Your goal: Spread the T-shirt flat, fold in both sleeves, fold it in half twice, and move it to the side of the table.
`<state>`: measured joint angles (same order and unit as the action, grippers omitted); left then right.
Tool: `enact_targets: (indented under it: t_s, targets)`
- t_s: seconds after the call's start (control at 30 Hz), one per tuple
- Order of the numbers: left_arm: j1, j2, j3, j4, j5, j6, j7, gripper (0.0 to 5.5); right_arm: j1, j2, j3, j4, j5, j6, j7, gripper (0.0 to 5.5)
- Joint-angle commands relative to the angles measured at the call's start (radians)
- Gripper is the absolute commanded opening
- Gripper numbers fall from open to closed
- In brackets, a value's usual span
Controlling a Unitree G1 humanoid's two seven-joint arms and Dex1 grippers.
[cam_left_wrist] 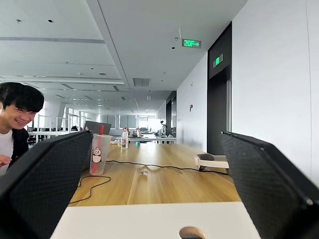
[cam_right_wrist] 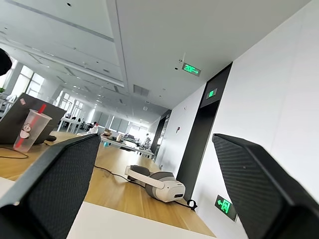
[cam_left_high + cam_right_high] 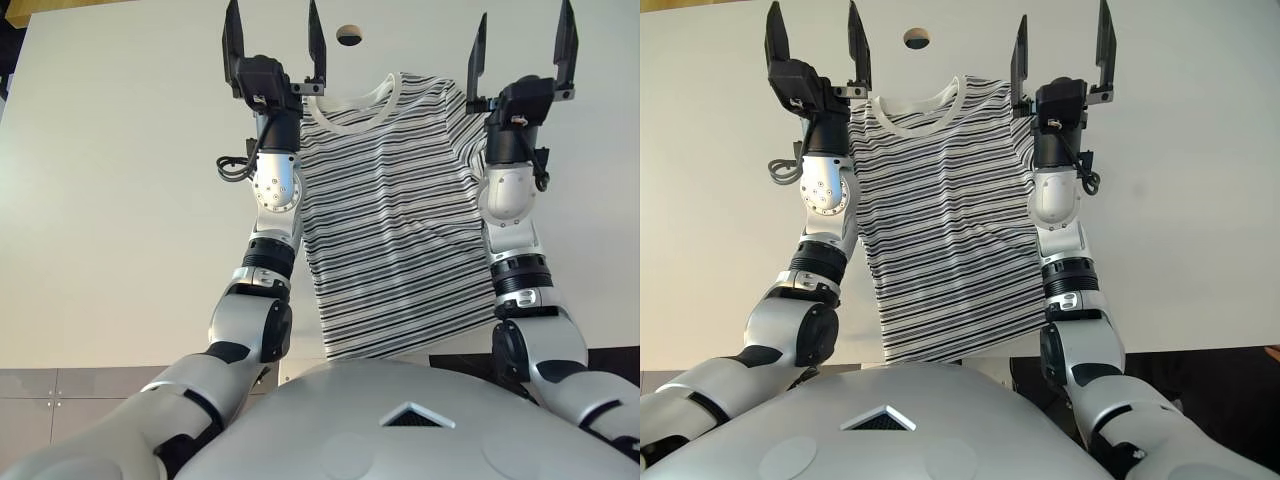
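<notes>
Hovering spread wide and empty, the left gripper (image 3: 274, 30) and right gripper (image 3: 523, 40) sit at 11 and 1 o'clock of the striped T-shirt (image 3: 390, 230), probably lined up to work the shoulders. Shirt lies flat on the white table (image 3: 120, 200), cable hole (image 3: 348, 35) at 12 o'clock, wooden office desks (image 1: 164, 177) beyond

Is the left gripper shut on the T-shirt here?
No, the left gripper stands open by the shoulder of the T-shirt, its jaws wide apart with nothing between them.
</notes>
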<state>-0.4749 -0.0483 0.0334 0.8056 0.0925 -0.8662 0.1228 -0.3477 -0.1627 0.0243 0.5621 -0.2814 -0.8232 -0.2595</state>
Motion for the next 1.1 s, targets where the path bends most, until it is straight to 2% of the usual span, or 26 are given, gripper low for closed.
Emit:
enact_targets:
  t_s: [0.03, 0.47, 0.77, 1.1]
  targets:
    - [-0.007, -0.004, -0.010, 0.033, -0.006, -0.013, -0.022, 4.75, 0.006, 0.001, -0.004, 0.039, 0.012, -0.049, -0.002, 4.14]
    - [-0.065, 0.012, 0.014, 0.173, -0.037, -0.046, -0.049, 4.75, -0.108, -0.009, -0.023, 0.238, 0.012, -0.129, -0.036, 4.14]
    - [-0.094, 0.024, 0.023, 0.209, -0.025, -0.068, -0.020, 4.75, -0.131, -0.007, 0.010, 0.255, -0.005, -0.129, -0.003, 4.14]
    - [-0.113, 0.024, 0.027, 0.230, -0.021, -0.072, -0.011, 4.75, -0.124, -0.037, 0.015, 0.232, -0.079, -0.098, -0.049, 4.14]
